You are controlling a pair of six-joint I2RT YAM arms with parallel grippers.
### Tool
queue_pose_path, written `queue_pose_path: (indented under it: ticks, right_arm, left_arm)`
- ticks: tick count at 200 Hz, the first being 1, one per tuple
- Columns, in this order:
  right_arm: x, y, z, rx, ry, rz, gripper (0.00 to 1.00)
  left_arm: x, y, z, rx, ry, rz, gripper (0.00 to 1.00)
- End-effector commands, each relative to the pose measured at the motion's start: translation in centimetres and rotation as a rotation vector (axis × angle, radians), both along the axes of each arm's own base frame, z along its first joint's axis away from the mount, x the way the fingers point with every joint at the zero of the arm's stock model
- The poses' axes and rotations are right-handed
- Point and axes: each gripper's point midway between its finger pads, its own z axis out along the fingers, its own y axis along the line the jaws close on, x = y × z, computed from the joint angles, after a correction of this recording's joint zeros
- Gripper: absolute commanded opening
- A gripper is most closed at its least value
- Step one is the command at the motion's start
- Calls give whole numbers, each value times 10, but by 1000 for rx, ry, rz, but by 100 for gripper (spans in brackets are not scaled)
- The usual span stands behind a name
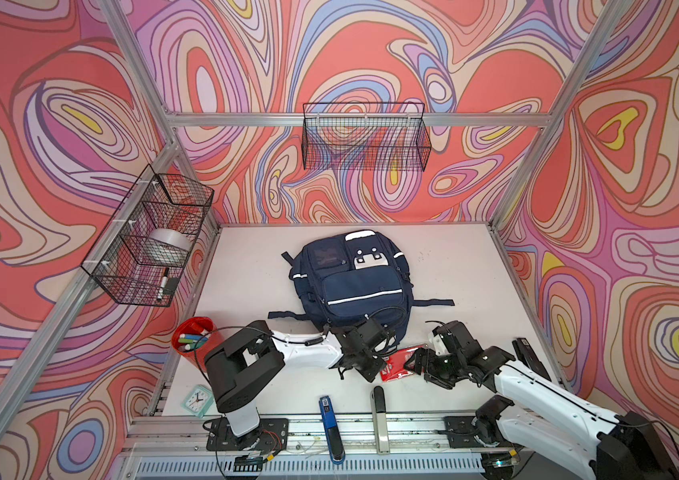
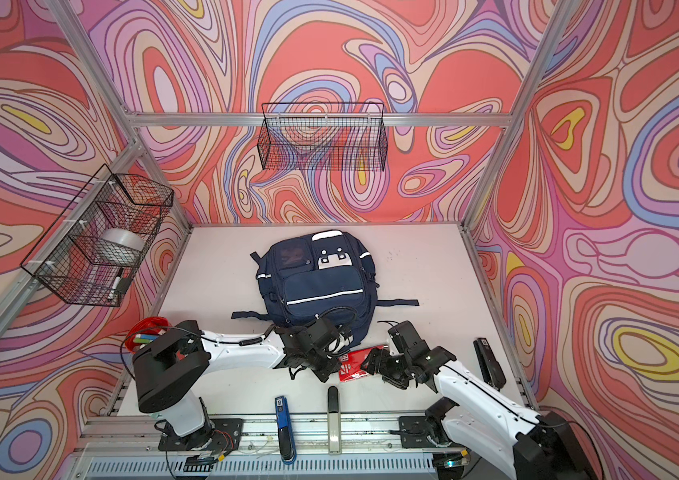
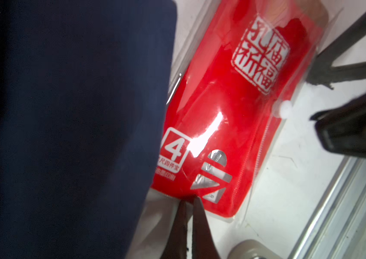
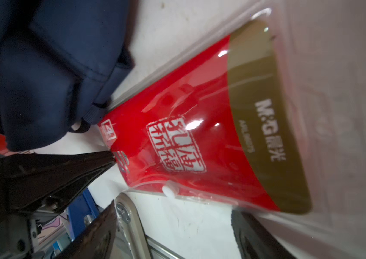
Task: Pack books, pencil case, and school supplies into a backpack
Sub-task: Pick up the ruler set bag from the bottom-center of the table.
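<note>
The red packet (image 1: 401,365) lies on the white table (image 1: 454,266), stretched lengthwise between the two claws, as both top views show (image 2: 354,365). The left claw (image 1: 384,367) is fully closed, and its thin tips meet on the packet's short end beside the white box printed "4". In the left wrist view the claw (image 3: 188,201) nips that edge of the packet (image 3: 233,125). The right wrist view shows the same pinch from the opposite end (image 4: 112,158). The right claw (image 1: 412,363) faces the left one across the packet with its jaws spread wide, gripping nothing. In its own wrist view (image 4: 173,206) the fingers (image 4: 97,235) stand below the packet's long side, one toward each end. Whether the clear rim touches either of them I cannot tell. The navy backpack (image 1: 354,282) lies front up on the far side of both claws. Its bottom edge runs just beside the packet's long side and close along the left claw's tips (image 3: 65,112). On the near side of the claws, toward the rail, a beige bar with a black tip (image 1: 379,415) lies in line with the gap between them. A blue stapler (image 1: 331,428) lies further over on the left claw's side. A black stapler (image 1: 531,357) lies out beyond the right claw's arm, well apart from the packet. Behind the left claw, past the arm's elbow, stand a red cup of markers (image 1: 192,338) and a small clock (image 1: 196,400).
</note>
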Motion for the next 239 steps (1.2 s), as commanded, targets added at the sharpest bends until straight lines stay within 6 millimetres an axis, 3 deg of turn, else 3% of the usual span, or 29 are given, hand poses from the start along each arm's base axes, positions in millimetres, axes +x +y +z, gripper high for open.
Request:
queue_pose_path:
  ticks: [1, 21, 46, 72, 95, 109, 122, 135, 151, 174, 192, 210, 239]
  right_arm:
    - [7, -21, -14, -73, -30, -129, 82]
    - [15, -35, -11, -124, -73, -191, 84]
    - [20, -46, -14, -147, -100, -253, 84]
    - [40, -43, -15, -124, -147, -274, 80]
    - [60, -32, -15, -90, -188, -263, 79]
    - [70, -27, -13, -82, -207, -251, 78]
    - [75, -23, -10, -55, -205, -223, 78]
    - [75, -26, -10, -45, -169, -219, 77]
    - [66, -32, -9, -56, -139, -218, 76]
    - [50, -28, -4, 20, -145, -216, 67]
    - [37, -25, -8, 75, -114, -226, 65]
    - [25, -29, -12, 64, -84, -230, 65]
    - [14, -38, -14, -27, -10, -204, 67]
  left_arm:
    - [1, -10, -4, -9, 18, -6, 0]
    - [7, -5, 4, 20, -17, -3, 0]
    - [14, 14, 30, 43, -72, -3, 0]
    - [26, 22, 56, 33, -128, 28, 2]
    - [41, 25, 74, 51, -174, 47, 20]
    - [45, 10, 93, -14, -164, 57, 47]
    - [39, -18, 110, -113, -66, 58, 66]
    - [30, -42, 117, -151, 63, 46, 64]
    - [28, -59, 112, -184, 162, 114, 39]
    - [26, -62, 94, -229, 248, 234, 23]
    - [19, -56, 74, -146, 245, 258, 23]
    - [27, -43, 58, -35, 157, 292, 29]
    - [33, -45, 34, -4, 129, 305, 41]
